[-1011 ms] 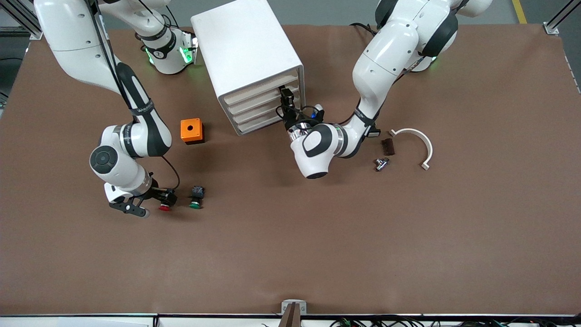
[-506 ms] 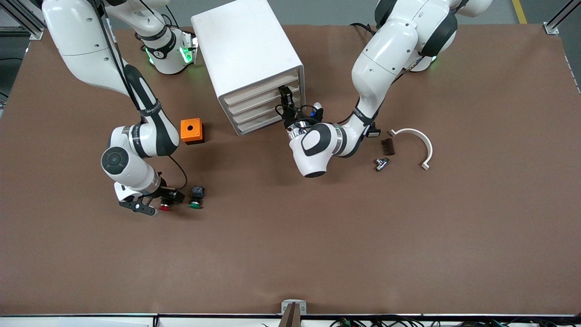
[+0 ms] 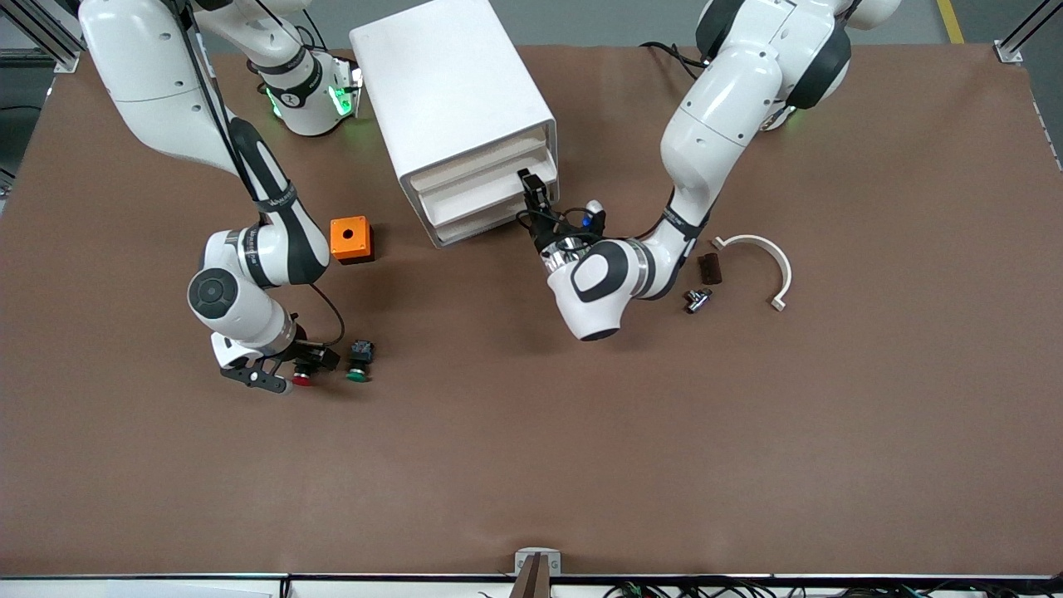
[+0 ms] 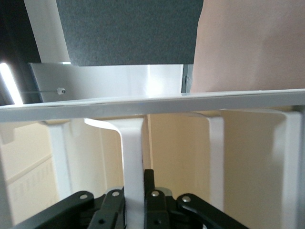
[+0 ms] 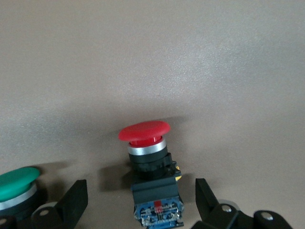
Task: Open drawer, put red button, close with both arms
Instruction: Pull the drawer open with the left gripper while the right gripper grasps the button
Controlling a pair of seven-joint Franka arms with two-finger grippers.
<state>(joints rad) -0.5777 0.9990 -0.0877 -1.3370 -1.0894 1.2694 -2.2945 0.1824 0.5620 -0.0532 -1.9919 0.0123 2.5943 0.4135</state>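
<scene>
While left pincer (image 3: 531, 188) grips drawer handle (image 4: 132, 162), right pincer (image 5: 141, 200) straddles red button (image 5: 148, 160).

green button (image 3: 359, 374) crowds the red button (image 3: 302, 379) beside the right tool (image 3: 292, 371).

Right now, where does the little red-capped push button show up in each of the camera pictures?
Front view: red-capped push button on the brown table, under the right tool.
Left wrist view: not in it.
Right wrist view: red cap, centre, between open tool fingers.
Shared landmark: green-capped push button beside it.
</scene>
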